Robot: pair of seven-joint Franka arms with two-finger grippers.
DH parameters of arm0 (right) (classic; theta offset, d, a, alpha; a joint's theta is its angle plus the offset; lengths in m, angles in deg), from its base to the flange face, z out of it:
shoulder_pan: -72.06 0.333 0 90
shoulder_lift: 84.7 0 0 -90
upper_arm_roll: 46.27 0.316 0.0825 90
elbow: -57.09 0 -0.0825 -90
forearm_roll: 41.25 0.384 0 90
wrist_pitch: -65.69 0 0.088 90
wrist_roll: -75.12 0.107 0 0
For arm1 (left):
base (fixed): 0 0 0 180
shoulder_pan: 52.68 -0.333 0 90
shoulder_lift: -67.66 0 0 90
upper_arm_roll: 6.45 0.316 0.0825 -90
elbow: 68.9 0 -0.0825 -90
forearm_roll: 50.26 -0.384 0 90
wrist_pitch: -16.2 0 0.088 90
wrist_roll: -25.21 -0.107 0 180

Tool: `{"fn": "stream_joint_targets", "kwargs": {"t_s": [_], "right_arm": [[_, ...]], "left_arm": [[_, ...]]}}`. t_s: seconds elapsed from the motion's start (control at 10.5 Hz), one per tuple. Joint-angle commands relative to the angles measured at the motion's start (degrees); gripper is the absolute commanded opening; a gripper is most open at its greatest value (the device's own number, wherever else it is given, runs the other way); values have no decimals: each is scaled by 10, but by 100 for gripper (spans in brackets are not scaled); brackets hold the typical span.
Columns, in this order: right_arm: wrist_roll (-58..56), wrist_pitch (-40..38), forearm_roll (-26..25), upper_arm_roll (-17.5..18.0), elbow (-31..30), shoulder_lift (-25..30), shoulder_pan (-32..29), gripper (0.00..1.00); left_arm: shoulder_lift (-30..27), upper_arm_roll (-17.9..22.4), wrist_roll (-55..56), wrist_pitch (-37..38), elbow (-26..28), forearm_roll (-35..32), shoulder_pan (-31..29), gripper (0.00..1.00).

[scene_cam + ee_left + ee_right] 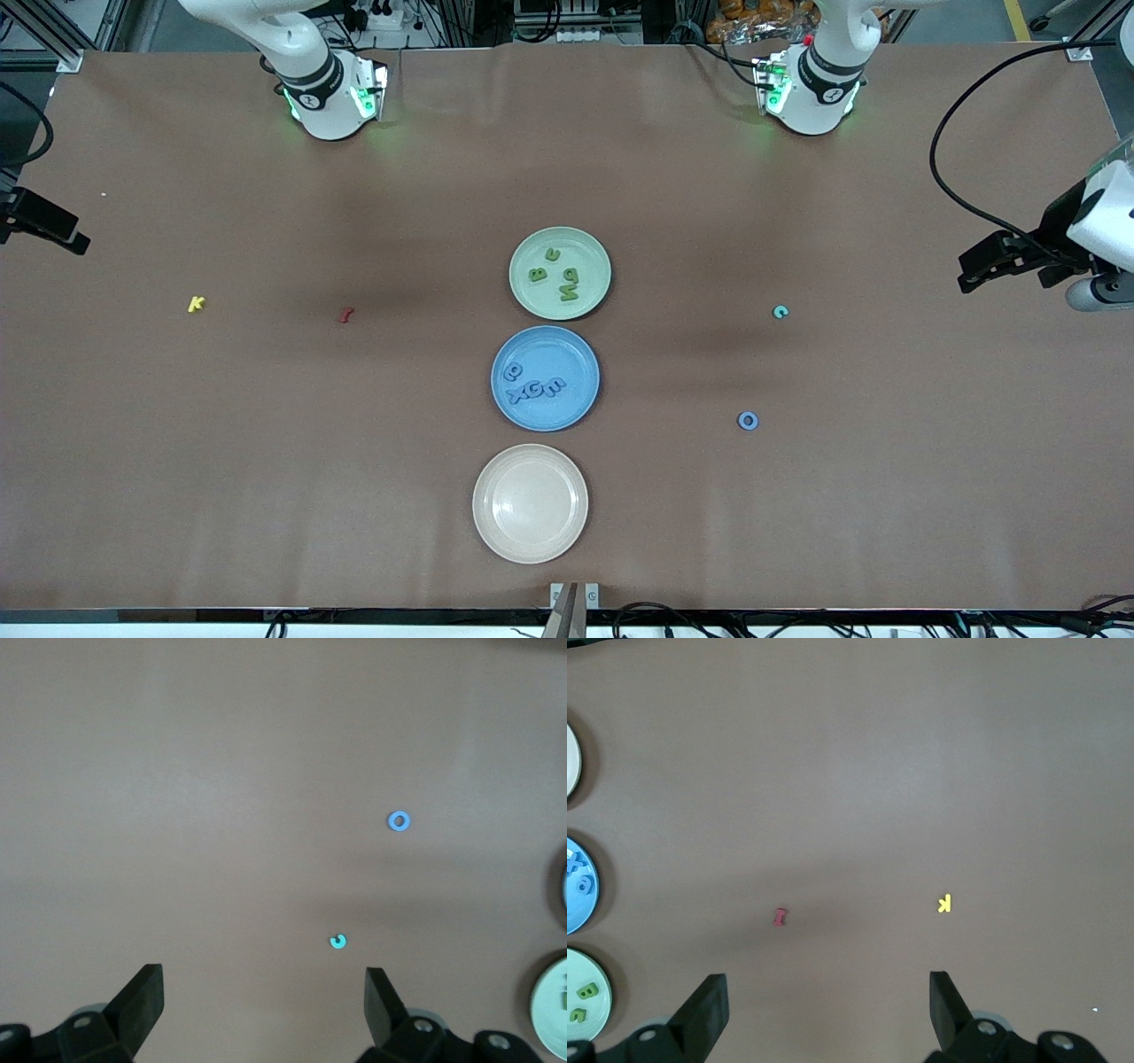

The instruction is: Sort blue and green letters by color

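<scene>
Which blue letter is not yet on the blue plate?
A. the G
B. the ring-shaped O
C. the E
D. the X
B: the blue O lies on the bare table toward the left arm's end, apart from the blue plate, while the other blue letters lie grouped on that plate.

i counted three plates: one green plate [595, 252], one blue plate [576, 350], one cream plate [530, 502]. four green letters [558, 276] lay in the green one, four blue letters [534, 385] in the blue. four letters lay loose: blue o [748, 421], teal letter [780, 311], yellow k [196, 304], red letter [346, 315].
</scene>
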Motion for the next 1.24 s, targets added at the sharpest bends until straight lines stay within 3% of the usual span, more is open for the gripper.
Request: {"fn": "stream_joint_targets", "kwargs": {"t_s": [0.0,0.57,0.95,1.14], "right_arm": [[4,8,-10,2,-20,18,9,100],[4,6,-11,8,-16,11,3,100],[3,4,-14,101,-14,11,-73,100],[3,4,-14,107,-14,11,-77,100]], "left_arm": [[-24,4,-13,9,4,21,4,100],[-30,-5,-64,21,2,21,0,100],[-30,-6,-46,21,2,21,2,100],[-30,-6,-46,21,1,21,1,100]]}}
